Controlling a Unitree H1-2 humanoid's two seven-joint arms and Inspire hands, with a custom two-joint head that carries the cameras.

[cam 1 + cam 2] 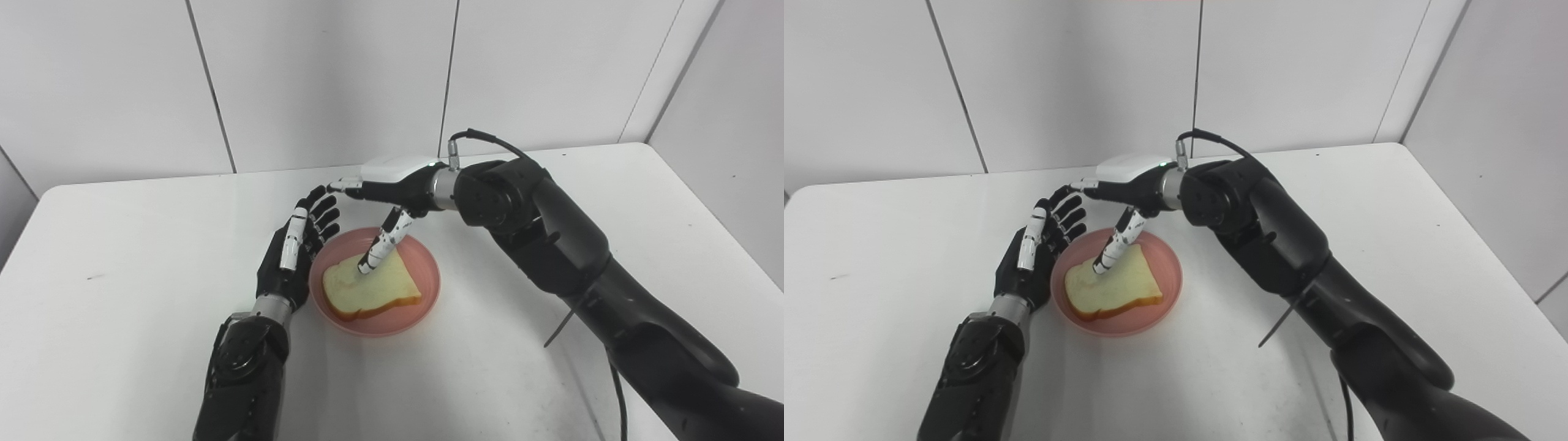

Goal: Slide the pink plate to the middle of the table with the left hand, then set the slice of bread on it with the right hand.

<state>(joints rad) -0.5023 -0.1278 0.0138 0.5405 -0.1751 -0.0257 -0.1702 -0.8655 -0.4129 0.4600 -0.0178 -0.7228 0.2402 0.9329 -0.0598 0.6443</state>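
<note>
**Bread on the plate, both hands close by**

A slice of bread (370, 286) lies flat inside a pink plate (422, 254) near the middle of a white surface (122, 245); the slice sits toward the plate's left half, its browned crust showing along the near edge, and the plate's bare pink rim shows on the far and right sides. The right hand (392, 184), its back capped in white, reaches in from the right over the far edge of the plate; it is spread and holds nothing; its fingers (346, 184) point left, level above the surface, while its thumb (383, 242) slants down with the tip at the top face of the bread, touching it or very nearly so. The left hand (294, 251) stands just beside the plate's left rim, palm turned toward the plate, spread and empty; whether it touches the rim cannot be told from either view. Its fingertips (324, 211) rise close under the right hand's fingers, and the two hands touch or very nearly so. A black cable (490, 139) loops up from the right wrist; the dark right arm (551, 245) crosses the surface from the lower right corner; the left arm (245, 367) comes up from the bottom edge. Pale wall panels (331, 79) stand behind the surface.
</note>
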